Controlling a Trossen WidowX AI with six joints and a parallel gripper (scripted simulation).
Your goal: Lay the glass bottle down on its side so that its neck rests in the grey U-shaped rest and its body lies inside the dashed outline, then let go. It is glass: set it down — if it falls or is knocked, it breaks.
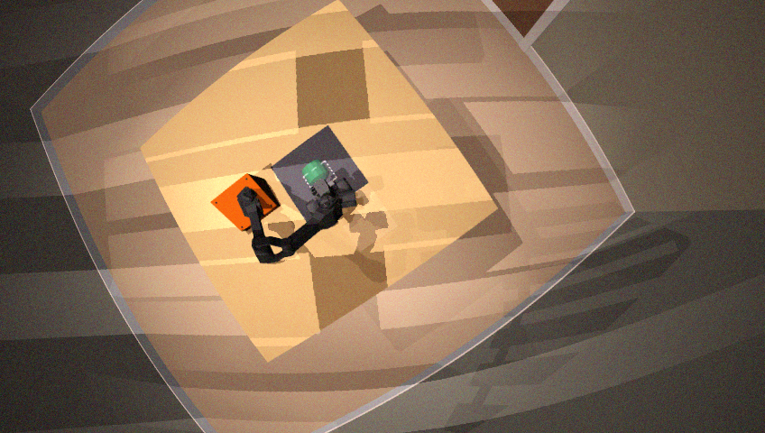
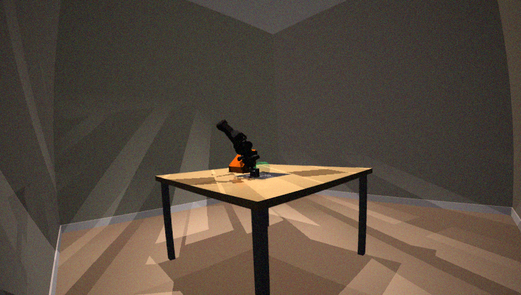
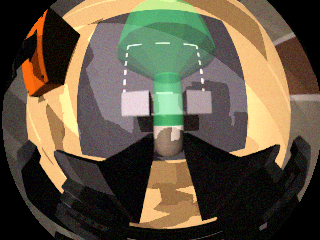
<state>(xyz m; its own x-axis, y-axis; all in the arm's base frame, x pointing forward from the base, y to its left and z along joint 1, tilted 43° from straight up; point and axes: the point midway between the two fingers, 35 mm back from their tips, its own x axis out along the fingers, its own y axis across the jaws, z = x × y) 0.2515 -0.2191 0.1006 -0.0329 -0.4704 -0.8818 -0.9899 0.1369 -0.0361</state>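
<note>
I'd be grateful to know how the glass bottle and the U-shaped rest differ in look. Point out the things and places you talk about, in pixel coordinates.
The glass bottle [image 1: 314, 170] [image 3: 165, 47] is green, the U-shaped rest [image 3: 135, 103] grey. The bottle is see-through and tapers to a neck; the rest looks opaque, with two blocky uprights.

The green bottle shows beside the black hand, over the dark mat.

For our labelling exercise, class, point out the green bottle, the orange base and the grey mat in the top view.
Green bottle [image 1: 315, 170]: top view, on its body.
Orange base [image 1: 232, 200]: top view, upper face.
Grey mat [image 1: 326, 143]: top view, bare upper part.
</note>
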